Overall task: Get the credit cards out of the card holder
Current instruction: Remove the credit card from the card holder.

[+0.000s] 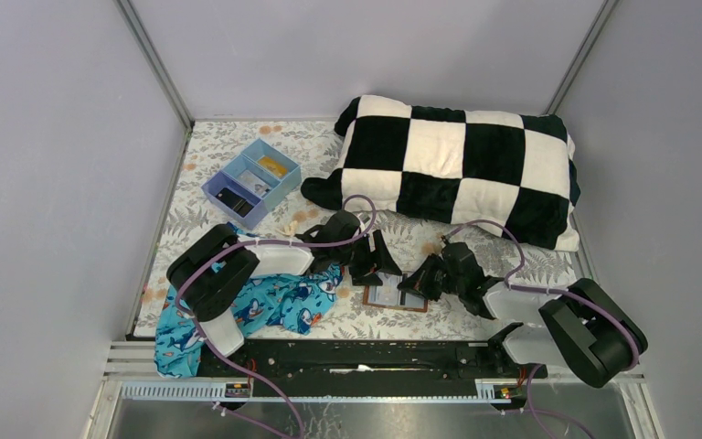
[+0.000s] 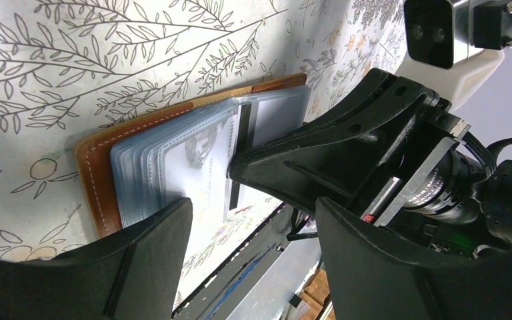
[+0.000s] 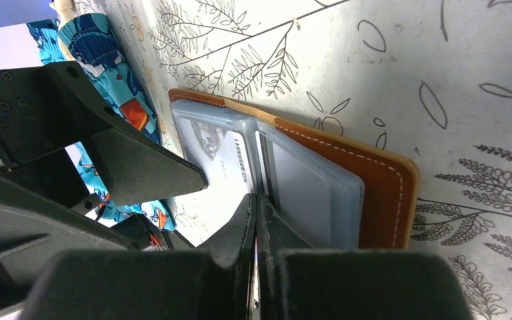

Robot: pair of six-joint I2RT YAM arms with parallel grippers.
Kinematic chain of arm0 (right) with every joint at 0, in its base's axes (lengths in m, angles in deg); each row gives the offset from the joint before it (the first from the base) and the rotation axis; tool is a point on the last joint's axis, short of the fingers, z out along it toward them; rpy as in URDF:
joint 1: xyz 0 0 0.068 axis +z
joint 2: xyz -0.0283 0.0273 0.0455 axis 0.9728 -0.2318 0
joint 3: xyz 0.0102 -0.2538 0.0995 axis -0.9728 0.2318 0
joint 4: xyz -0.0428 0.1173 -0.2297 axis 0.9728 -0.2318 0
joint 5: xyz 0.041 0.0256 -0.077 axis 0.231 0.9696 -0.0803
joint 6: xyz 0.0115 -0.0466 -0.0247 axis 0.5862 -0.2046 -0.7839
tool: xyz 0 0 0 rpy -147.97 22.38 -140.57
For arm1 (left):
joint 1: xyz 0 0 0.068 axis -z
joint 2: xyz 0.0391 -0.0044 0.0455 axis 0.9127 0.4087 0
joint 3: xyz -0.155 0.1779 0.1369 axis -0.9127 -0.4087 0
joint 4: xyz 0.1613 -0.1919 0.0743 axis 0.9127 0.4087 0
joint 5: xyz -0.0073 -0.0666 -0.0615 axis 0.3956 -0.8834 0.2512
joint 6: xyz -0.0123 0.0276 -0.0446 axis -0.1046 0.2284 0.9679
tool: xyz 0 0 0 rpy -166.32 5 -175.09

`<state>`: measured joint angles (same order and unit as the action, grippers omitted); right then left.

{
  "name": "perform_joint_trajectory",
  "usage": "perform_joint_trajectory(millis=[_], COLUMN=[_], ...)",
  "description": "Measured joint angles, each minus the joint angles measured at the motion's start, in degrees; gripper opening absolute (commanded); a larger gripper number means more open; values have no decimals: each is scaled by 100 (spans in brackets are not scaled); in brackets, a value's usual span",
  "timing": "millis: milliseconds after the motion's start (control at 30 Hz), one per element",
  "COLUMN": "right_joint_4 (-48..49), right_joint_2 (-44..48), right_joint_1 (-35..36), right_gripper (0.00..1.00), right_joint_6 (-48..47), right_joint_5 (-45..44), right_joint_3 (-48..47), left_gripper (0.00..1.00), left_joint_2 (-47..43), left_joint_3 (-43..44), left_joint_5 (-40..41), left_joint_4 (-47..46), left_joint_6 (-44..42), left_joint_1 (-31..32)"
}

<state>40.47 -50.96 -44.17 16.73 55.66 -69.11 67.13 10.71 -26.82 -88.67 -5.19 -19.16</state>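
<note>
Right wrist, card holder (image 3: 380,193) touching closed hand (image 3: 256,201)

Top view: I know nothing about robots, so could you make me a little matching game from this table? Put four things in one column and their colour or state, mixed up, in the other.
Things:
1. pillow
2. tray
3. wallet
4. right claw

Colour or state:
A. shut
B. brown, lying open
C. black and white checks
D. blue, with compartments

Pairs: 1-C, 2-D, 3-B, 4-A
</note>
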Motion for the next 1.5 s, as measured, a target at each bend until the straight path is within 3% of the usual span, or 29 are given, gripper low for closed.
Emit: perform_joint_trajectory(millis=[433, 500, 667, 833, 1233, 1500], right_joint_4=[-656, -651, -538, -490, -232, -232], right_joint_2=[894, 898, 817, 804, 446, 448], right_joint_1=[-79, -83, -87, -87, -94, -94], right_gripper=[0, 11, 17, 17, 17, 17], right_joint_6=[-162, -173, -212, -243, -282, -278], right_joint_5=[-245, -236, -142, -125, 66, 63], right_joint_3=[201, 223, 219, 210, 76, 48], left_gripper=[74, 74, 75, 75, 76, 77], left_joint_2=[-42, -57, -330, -647, -640, -754], left_joint_3=[-83, -83, -127, -133, -221, 422], left_joint_5=[-142, -149, 20, 369, 505, 894], left_joint_4=[-13, -11, 306, 789, 944, 1622], left_joint_6=[-46, -72, -334, -643, -776, -1204], left_joint_1=[-219, -219, -219, -227, -223, 195])
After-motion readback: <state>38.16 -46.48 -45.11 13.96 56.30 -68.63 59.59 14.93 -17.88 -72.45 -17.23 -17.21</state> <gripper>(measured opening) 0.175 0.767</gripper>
